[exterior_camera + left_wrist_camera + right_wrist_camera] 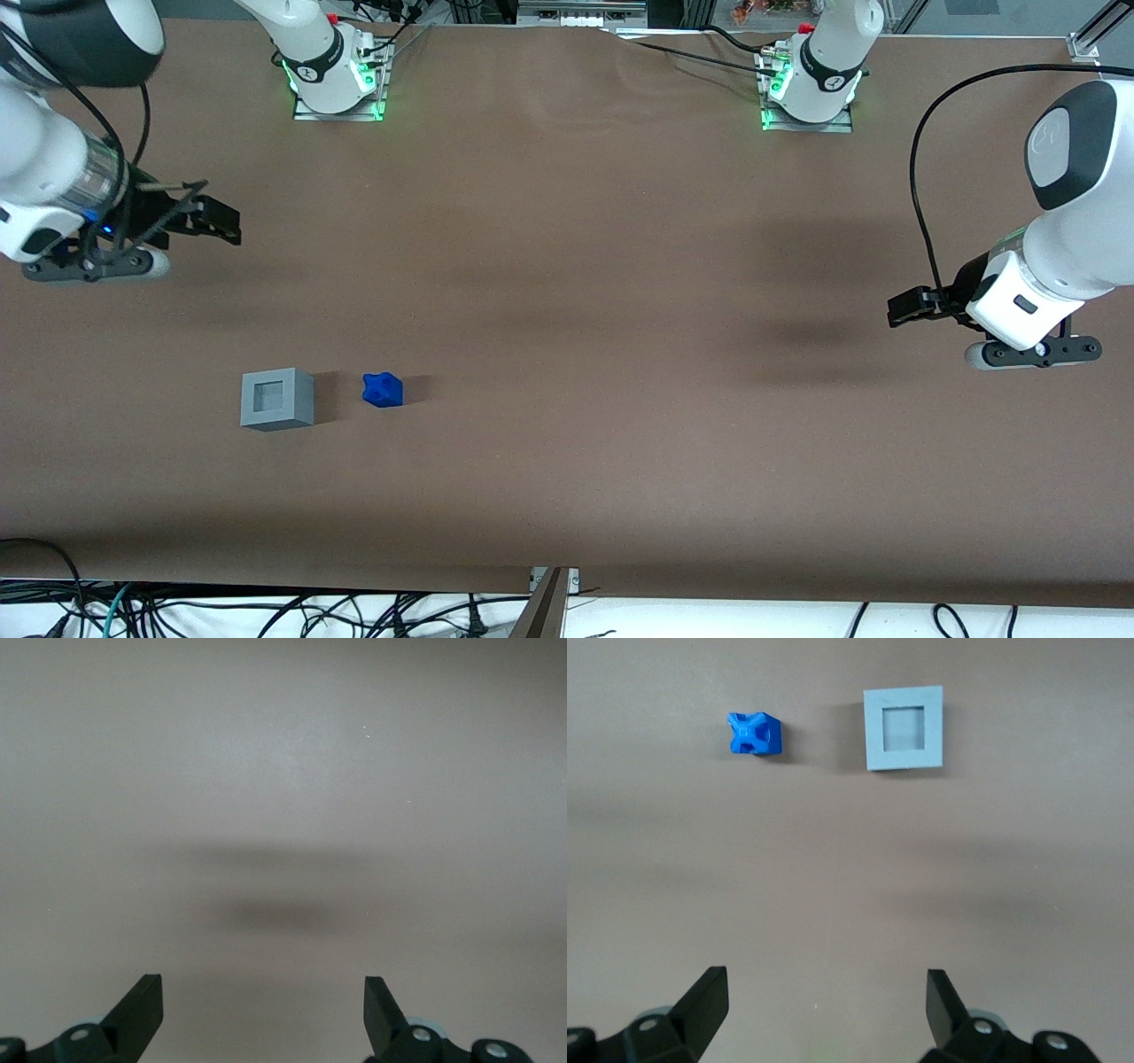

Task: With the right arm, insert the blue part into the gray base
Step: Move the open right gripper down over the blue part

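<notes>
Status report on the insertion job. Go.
Right arm's claw open, empty, raised farther from the front camera than both parts. Blue part on the table beside gray base, apart, not inserted. Recess empty, nothing in the way.

Robotics lab: bolted arm bases (337, 84), cables (266, 611).

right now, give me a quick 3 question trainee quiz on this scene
1. True or false: the blue part already sits in the gray base.
2. The gripper is: A) shut on the blue part B) open, holding nothing, farther from the front camera than both pieces C) resting on the base.
3. What does the top face of the base show?

Key
1. False: the part lies on the table beside the base, apart from it.
2. B
3. An empty square recess.
</notes>
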Tool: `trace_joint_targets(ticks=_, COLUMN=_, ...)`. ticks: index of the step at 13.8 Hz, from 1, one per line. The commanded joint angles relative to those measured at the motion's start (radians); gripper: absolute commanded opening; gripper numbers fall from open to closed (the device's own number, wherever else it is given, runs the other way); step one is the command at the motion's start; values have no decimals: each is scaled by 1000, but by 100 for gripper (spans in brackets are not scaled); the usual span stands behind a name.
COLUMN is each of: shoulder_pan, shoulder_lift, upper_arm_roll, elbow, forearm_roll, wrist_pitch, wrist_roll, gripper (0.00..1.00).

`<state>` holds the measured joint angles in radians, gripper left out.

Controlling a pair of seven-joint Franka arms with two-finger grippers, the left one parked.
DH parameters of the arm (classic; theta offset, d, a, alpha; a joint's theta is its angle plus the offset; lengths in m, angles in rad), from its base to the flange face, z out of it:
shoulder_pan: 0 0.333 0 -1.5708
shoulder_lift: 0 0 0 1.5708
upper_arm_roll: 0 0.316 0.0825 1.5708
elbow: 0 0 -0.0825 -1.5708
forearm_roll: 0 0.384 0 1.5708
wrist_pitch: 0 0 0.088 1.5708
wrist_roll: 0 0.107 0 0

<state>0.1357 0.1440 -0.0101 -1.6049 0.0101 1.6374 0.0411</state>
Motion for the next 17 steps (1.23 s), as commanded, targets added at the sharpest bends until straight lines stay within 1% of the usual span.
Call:
trace_joint_targets(ticks=1, shoulder_pan=28, shoulder_lift=126, upper_arm_roll=6, elbow=3, forearm_roll=13, wrist_pitch=137, wrist_roll=55, gripper=99)
trace_joint_targets(ticks=4, shoulder_pan=90, shoulder_lift=282, upper_arm_roll=6, elbow=29, forearm_roll=13, wrist_pitch=321, wrist_roll=138, gripper=99)
trace_joint_targets(ticks=5, shoulder_pan=97, shoulder_lift=333, upper_arm_roll=6, elbow=32, forearm_roll=11, wrist_pitch=393, wrist_roll=157, gripper=99)
trace_joint_targets(ticks=7, shoulder_pan=125, shoulder_lift=402, upper_arm_roll=6, elbow=33, forearm_roll=11, wrist_pitch=510, wrist_roll=177, gripper=99)
trace_joint_targets(ticks=9, shoulder_pan=142, shoulder_lift=443, upper_arm_roll=6, elbow=33, forearm_roll=7, wrist_pitch=554, wrist_roll=207, gripper=99)
trace_joint_targets(ticks=13, shoulder_pan=150, shoulder_lift=496, upper_arm_roll=6, elbow=31, forearm_roll=8, wrist_pitch=654, wrist_roll=207, gripper=99)
trace_joint_targets(ticks=16, shoulder_pan=150, shoulder_lift=525, upper_arm_roll=4, elbow=33, forearm_roll=4, wrist_pitch=667, wrist_roll=207, gripper=99)
trace_joint_targets(ticks=17, shoulder_pan=150, shoulder_lift=537, upper_arm_roll=4, elbow=33, forearm_roll=2, wrist_pitch=694, wrist_roll=207, gripper=99)
